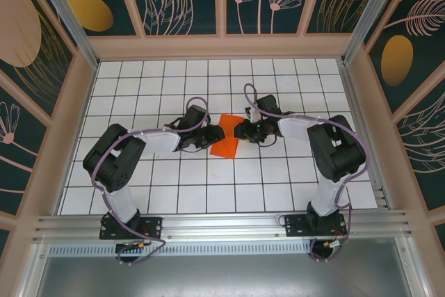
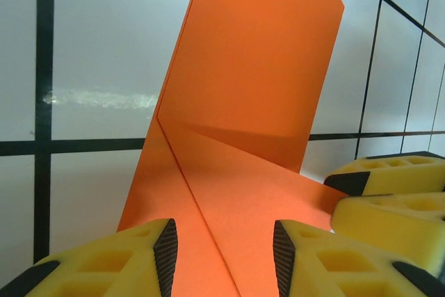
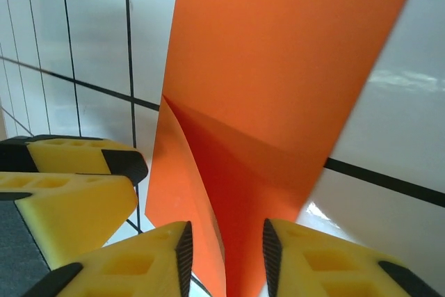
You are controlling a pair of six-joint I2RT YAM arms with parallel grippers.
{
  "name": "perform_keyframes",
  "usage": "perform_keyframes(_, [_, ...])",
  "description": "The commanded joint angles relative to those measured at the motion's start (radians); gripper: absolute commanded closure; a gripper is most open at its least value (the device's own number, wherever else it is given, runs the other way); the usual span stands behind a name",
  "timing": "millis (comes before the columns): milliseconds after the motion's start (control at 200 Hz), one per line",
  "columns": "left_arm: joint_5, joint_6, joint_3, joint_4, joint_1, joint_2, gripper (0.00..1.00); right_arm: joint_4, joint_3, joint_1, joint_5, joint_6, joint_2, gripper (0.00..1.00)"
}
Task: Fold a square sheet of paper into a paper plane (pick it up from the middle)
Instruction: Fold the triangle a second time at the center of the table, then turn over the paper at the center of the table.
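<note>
**Top external view.** The square sheet of paper (image 1: 224,140) lay partly folded near the middle of the white gridded surface (image 1: 174,193). It sat between my left claw (image 1: 207,135) and my right claw (image 1: 241,131), each just beside one of its edges. I judged the step in hand to be an early crease. To do it well, both claws should take the flap low, near the crease, and move together so the edges meet squarely. They should then press along the line rather than pull the thin sheet apart.

**Left wrist view.** My left claw (image 2: 224,255) stood released, its jaws parted about halfway and grasping nothing. The sheet (image 2: 257,88) ran beneath and between them, and one flap rose steeply from a diagonal crease. The right claw's yellow fingers (image 2: 396,172) sat at the sheet's right edge.

**Right wrist view.** My right claw (image 3: 224,259) was likewise released, its jaws set narrower. The raised fold of the sheet (image 3: 278,67) passed into the gap. Its pads (image 3: 185,252) possibly brushed the paper, but the close angle left that unclear.
</note>
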Motion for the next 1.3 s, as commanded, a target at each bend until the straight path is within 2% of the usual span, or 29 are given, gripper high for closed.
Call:
perform_keyframes(0, [0.017, -0.026, -0.017, 0.055, 0.001, 0.000, 0.56, 0.018, 0.031, 0.004, -0.019, -0.009, 0.029, 0.79])
perform_keyframes(80, [0.025, -0.033, -0.023, 0.066, 0.000, 0.007, 0.56, 0.027, 0.026, 0.000, 0.002, 0.009, 0.031, 0.89])
perform_keyframes(145, [0.035, -0.034, -0.024, 0.077, 0.001, 0.011, 0.56, 0.045, 0.011, -0.006, 0.006, 0.020, 0.022, 0.92])
perform_keyframes(380, [0.087, -0.032, -0.014, 0.127, 0.002, 0.039, 0.55, 0.055, -0.013, -0.018, 0.013, 0.033, 0.012, 0.92])
perform_keyframes(726, [0.102, -0.034, 0.012, 0.139, 0.000, 0.067, 0.55, 0.067, -0.038, -0.033, 0.024, 0.053, 0.005, 0.92])
perform_keyframes(1091, [0.124, -0.008, 0.039, 0.177, 0.000, 0.099, 0.64, 0.061, -0.047, -0.040, 0.024, 0.052, 0.005, 0.92])
perform_keyframes(1291, [0.135, 0.002, 0.041, 0.210, 0.001, 0.107, 0.74, 0.056, -0.043, -0.043, 0.029, 0.062, -0.005, 0.89])
